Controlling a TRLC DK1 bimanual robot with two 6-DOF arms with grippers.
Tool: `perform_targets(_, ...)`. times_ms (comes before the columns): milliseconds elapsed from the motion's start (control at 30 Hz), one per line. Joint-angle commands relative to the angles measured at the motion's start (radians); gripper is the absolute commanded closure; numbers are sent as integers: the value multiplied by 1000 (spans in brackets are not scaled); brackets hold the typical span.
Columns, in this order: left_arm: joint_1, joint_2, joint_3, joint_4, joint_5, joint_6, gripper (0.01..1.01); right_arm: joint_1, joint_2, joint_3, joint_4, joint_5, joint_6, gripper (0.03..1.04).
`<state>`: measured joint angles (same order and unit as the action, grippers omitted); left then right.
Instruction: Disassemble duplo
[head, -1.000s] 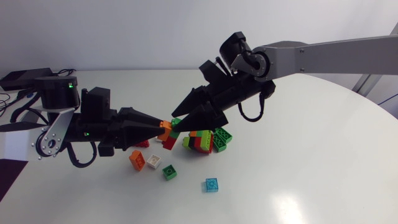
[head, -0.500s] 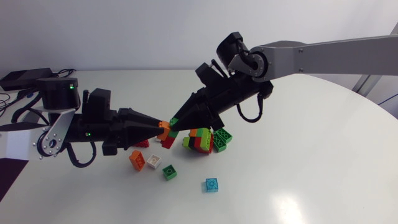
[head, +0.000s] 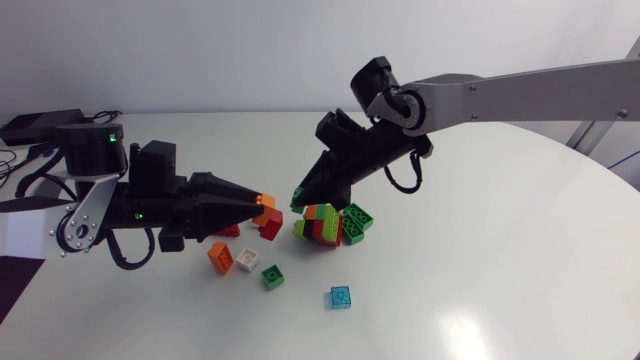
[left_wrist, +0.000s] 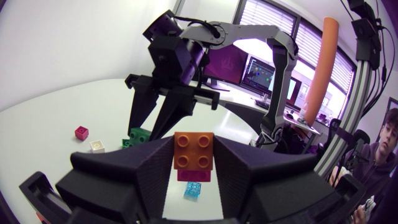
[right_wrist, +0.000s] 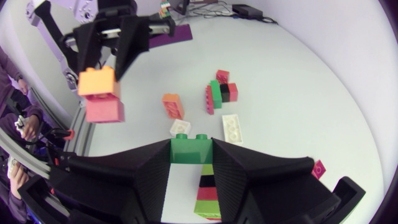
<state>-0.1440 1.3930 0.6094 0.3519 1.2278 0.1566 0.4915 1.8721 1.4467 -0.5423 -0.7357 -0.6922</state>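
Our left gripper (head: 256, 203) is clamped on an orange brick (left_wrist: 193, 151) with a red brick (left_wrist: 193, 176) stuck beneath it. Our right gripper (head: 301, 195) is closed on a green brick (right_wrist: 191, 148), one finger pressing each side, near the left gripper's load but apart from it. A mixed-colour stack (head: 325, 226) sits on the tabletop (head: 480, 260) just below the right gripper, with a blue brick (head: 341, 297) lying apart.
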Motion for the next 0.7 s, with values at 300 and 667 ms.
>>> perform_targets(300, 15, -20, -13, 13, 16, -19, 834, 67, 87, 11, -7, 111, 3, 274)
perform_targets(667, 38, -48, -20, 18, 16, -12, 834, 10, 58, 70, -323, -334, -256, 70)
